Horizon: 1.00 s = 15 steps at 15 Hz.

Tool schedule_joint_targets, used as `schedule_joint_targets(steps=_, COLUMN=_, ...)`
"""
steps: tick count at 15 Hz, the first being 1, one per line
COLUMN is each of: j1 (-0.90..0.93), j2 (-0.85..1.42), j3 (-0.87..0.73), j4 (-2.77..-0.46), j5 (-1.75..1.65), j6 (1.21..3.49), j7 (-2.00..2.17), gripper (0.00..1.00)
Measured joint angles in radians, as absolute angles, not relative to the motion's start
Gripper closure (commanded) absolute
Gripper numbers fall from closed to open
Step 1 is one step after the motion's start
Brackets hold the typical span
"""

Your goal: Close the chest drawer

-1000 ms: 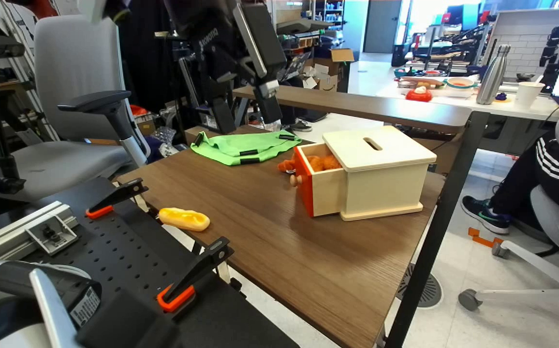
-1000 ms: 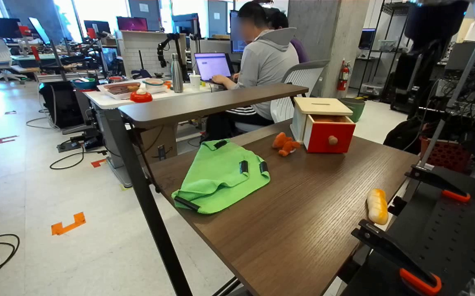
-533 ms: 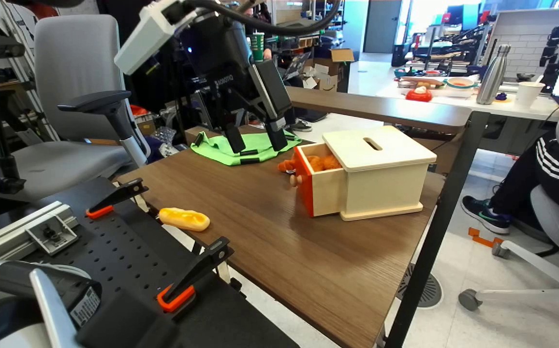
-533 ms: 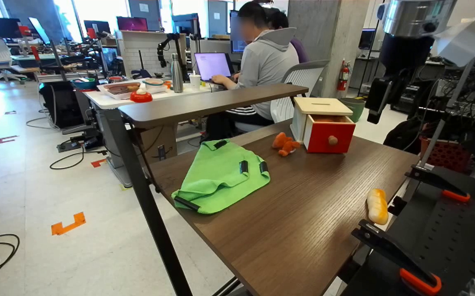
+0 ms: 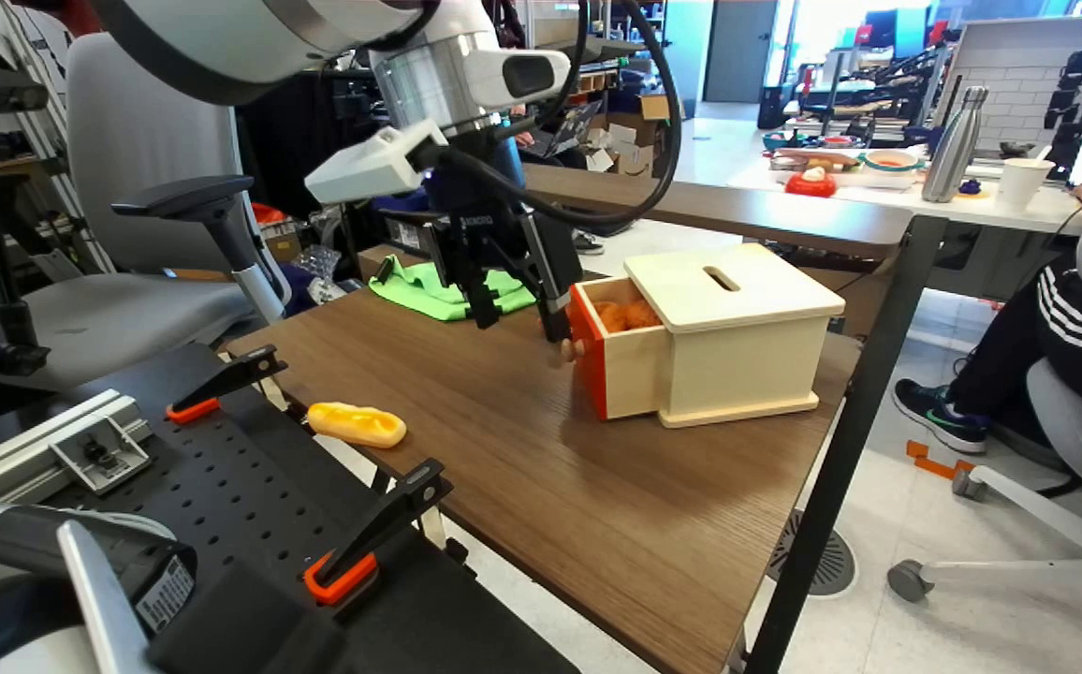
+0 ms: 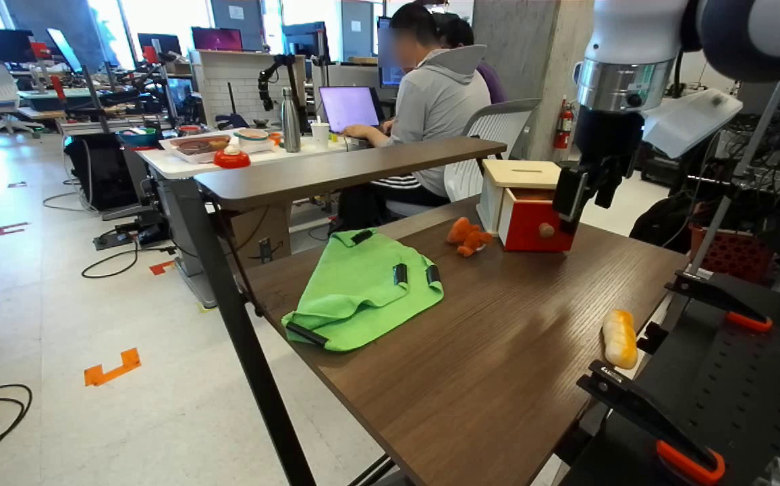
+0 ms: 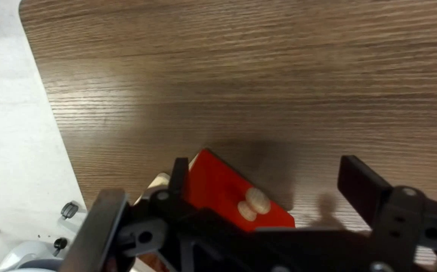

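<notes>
The chest (image 5: 747,360) is a small cream wooden box on the brown table; it also shows in an exterior view (image 6: 491,202). Its drawer (image 5: 590,365) has a red-orange front with a round wooden knob and is pulled partly out. The drawer front also shows in an exterior view (image 6: 525,223) and in the wrist view (image 7: 214,185). Orange plush (image 5: 630,315) lies inside the drawer. My gripper (image 5: 520,323) is open and empty, fingers down, at the drawer front; it also shows in the wrist view (image 7: 264,166). One finger is close to the front; whether it touches is unclear.
An orange plush toy (image 6: 467,237) lies on the table beside the drawer. A green cloth (image 6: 363,297) lies farther along the table (image 6: 484,378). A yellow bread-like toy (image 5: 357,424) lies at the table edge near black clamps (image 5: 391,515). A raised shelf (image 5: 738,211) runs along the far side.
My gripper has come down and moved across to the drawer front, staying open. The drawer, chest, cloth and toys have not moved.
</notes>
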<state>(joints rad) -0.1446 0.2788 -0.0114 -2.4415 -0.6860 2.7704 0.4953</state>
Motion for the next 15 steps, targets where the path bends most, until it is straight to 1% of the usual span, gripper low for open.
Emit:
schedule_joint_targets(steps=6, j1=-0.143, j2=0.329, j3=-0.004, j4=-2.417, j5=-0.679, j6=2.769, j7=0.495, gripper=0.00)
schedule_joint_targets(steps=10, j1=-0.066, j2=0.330, j3=-0.081, j4=-2.420, j5=-0.625, j6=2.779, j7=0.484, gripper=0.00)
schedule_joint_targets(steps=15, j1=-0.035, j2=0.332, j3=-0.118, j4=-2.474, j5=-0.581, j6=2.915, j7=0.489, gripper=0.00)
